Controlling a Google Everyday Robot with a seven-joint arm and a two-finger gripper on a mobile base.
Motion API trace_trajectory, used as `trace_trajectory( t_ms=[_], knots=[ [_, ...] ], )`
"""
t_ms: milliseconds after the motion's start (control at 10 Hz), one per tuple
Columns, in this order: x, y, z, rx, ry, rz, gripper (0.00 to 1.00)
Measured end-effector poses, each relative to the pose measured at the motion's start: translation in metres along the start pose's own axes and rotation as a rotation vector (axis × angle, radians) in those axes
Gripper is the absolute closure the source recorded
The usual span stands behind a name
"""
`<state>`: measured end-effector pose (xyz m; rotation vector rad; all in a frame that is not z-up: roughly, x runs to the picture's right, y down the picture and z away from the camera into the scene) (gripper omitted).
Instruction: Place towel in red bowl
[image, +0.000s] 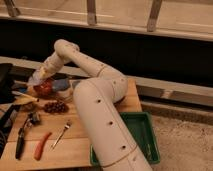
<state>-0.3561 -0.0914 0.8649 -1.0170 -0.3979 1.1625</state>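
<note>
In the camera view there is one red bowl (44, 88) near the back left corner of the wooden counter (75, 142), and one pale towel (36, 77) at the bowl's back rim. The gripper (40, 78) is directly above the bowl, at the towel. In front lie one black-handled tool (42, 145), one red carrot-like object, one fork (61, 135), one dark cluster (55, 106). One green bin (141, 134) stands beside the right edge.

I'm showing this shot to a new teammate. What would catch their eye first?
The big white arm sweeps from the bottom centre up to the left, dominating the view. Its gripper sits over the red bowl at the wooden table's far left. A green bin stands lower right, beside the table.
</note>
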Motion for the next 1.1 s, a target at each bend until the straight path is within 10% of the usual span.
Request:
trace_trajectory(
  t_ms=[400, 1100],
  knots=[
    [0.0053, -0.0009, 0.0012, -0.012, -0.024, -0.008, 0.28],
    [0.0056, -0.0012, -0.001, -0.017, -0.031, -0.01, 0.28]
  ],
)
